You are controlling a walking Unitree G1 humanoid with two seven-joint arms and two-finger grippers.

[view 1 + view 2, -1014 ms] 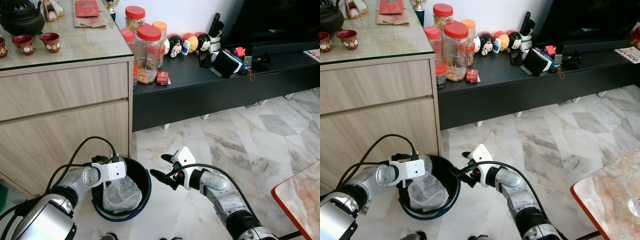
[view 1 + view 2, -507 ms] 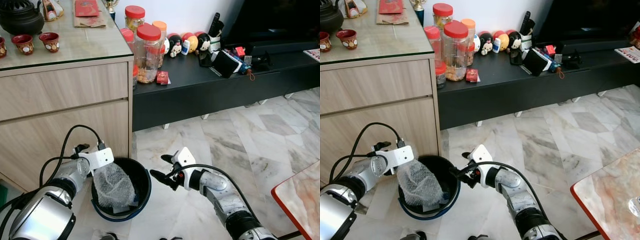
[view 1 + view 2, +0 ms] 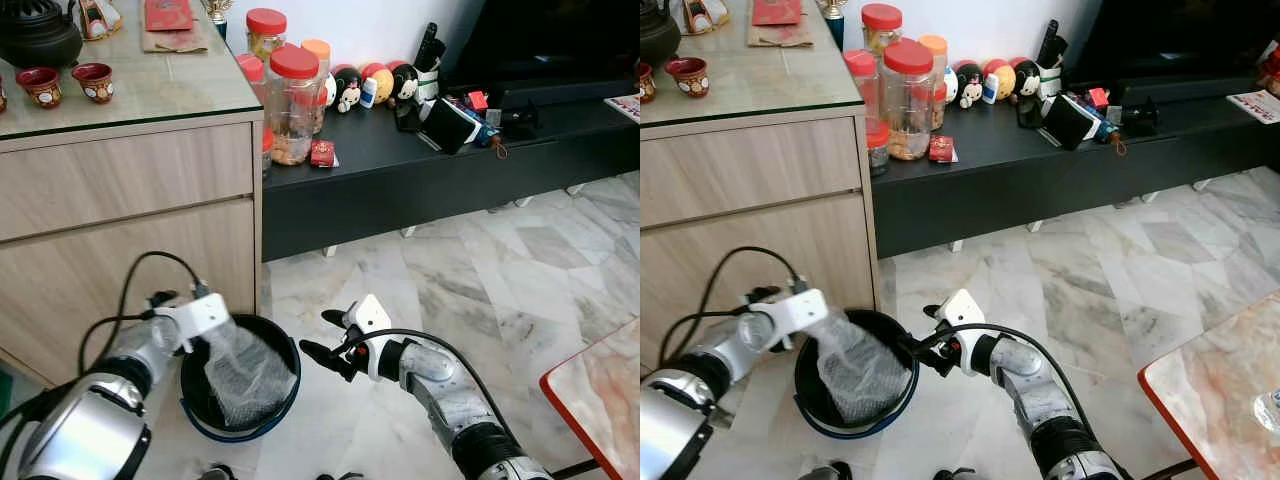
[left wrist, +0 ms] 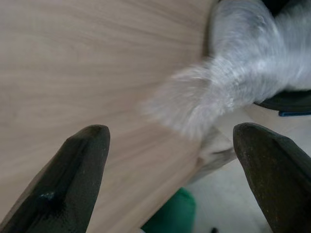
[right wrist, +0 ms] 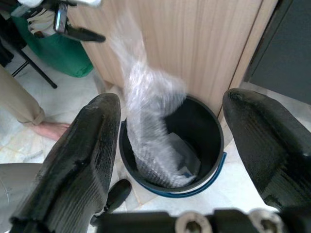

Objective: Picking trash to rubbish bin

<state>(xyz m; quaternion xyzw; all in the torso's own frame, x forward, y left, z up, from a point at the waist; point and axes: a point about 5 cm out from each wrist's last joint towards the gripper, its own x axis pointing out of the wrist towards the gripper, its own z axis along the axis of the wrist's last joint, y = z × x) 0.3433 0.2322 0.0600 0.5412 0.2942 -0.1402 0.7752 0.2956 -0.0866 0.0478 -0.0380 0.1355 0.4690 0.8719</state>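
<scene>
A sheet of clear bubble wrap [image 3: 245, 375] hangs blurred from beside my left gripper [image 3: 185, 310] down into the black rubbish bin with a blue rim [image 3: 285, 400]. In the left wrist view the gripper [image 4: 170, 127] stands open, its fingers [image 4: 73, 170] wide apart, with the wrap [image 4: 233, 82] beyond the tips and not pinched. My right gripper [image 3: 320, 333] is open just right of the bin's rim with nothing between its fingers. Its wrist view looks down on the bin [image 5: 214, 160] and on the wrap [image 5: 150, 121] trailing into it.
A wooden cabinet [image 3: 120, 200] stands directly behind the bin. A low black bench [image 3: 420, 170] with jars and figurines runs to the right. Marble floor [image 3: 500, 270] lies ahead. A red-edged table corner [image 3: 600, 390] is at the right. A person's foot [image 5: 48, 130] and a green object [image 5: 53, 53] lie to the left of the bin.
My left gripper drew back from over the bin towards the cabinet side. The bubble wrap went from a crumpled bundle to a long sheet sliding into the bin. The right arm held still.
</scene>
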